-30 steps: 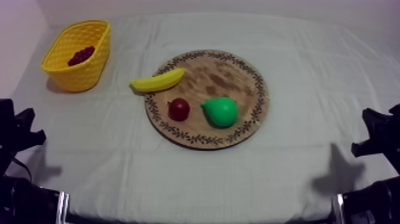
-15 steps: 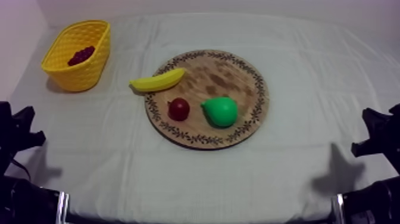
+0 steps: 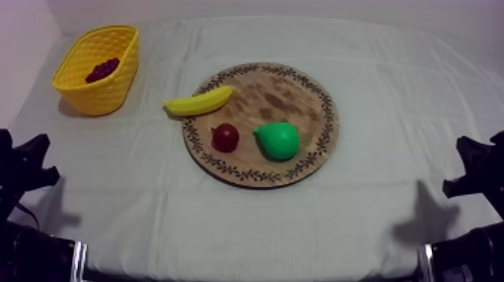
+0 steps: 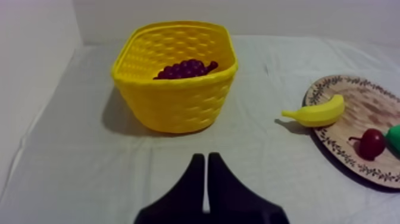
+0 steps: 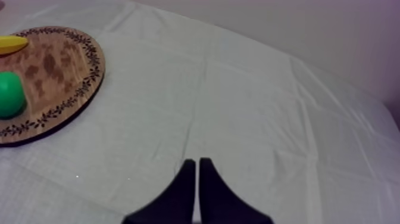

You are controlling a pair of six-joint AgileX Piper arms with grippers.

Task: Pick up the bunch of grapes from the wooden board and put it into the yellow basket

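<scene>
Top view: you have the bunch of grapes (image 3: 103, 70) lying inside the yellow basket (image 3: 112, 91), far left on the cloth (image 3: 390, 82), well apart from the wooden board (image 3: 300, 94). On the board: small red fruit (image 3: 225, 137) and pear (image 3: 277, 140), side by side and close. The banana (image 3: 199, 101) lies across the board's left rim, half on the cloth. No grapes on the board, so the task reads as done.

Left wrist view: your left gripper (image 4: 206, 159) has its fingers pressed together in a narrow wedge, holding nothing, and points at the basket's near wall. The grapes sit low against the far wall, dark purple, knobbly.

Right wrist view: your right gripper (image 5: 194, 164) is likewise closed on nothing, over bare cloth beside the board.

Handling, as a judgement: a toy bunch, probably light and a bit yielding, with lumps that give the fingers purchase. If you ever regrasp, close across the thick middle. The stem is too small to make out, so don't count on it.
</scene>
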